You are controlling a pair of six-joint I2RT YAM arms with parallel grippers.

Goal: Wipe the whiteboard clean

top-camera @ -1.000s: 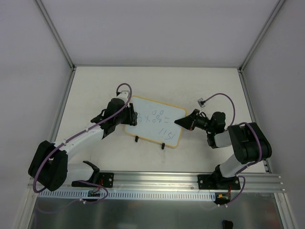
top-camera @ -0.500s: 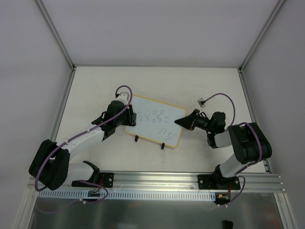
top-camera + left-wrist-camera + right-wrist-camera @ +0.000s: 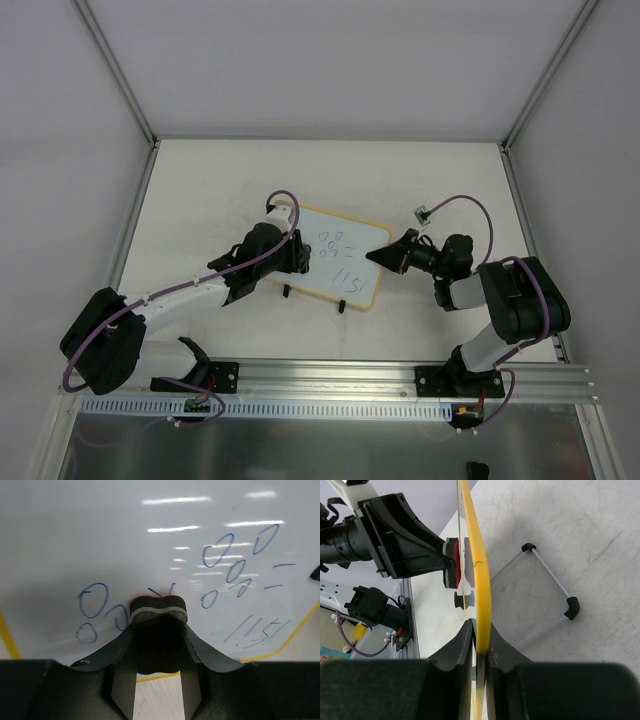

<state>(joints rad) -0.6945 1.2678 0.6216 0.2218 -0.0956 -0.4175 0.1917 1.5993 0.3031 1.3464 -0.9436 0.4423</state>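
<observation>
The left gripper [image 3: 158, 630] is closed snugly on a black, red-faced eraser [image 3: 158, 611], pressing it against the small white, yellow-framed whiteboard [image 3: 125, 540]. The board stands mid-way across the pale table [image 3: 200, 190]. The right gripper [image 3: 479, 630] is clamped tight on its right edge.

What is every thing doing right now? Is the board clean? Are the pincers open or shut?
whiteboard: standing up, blue marks on it, not clean yet.
eraser: gripped, red face pressed against the whiteboard.
left pincer: shut on the eraser.
right pincer: shut on the whiteboard's yellow edge.
</observation>
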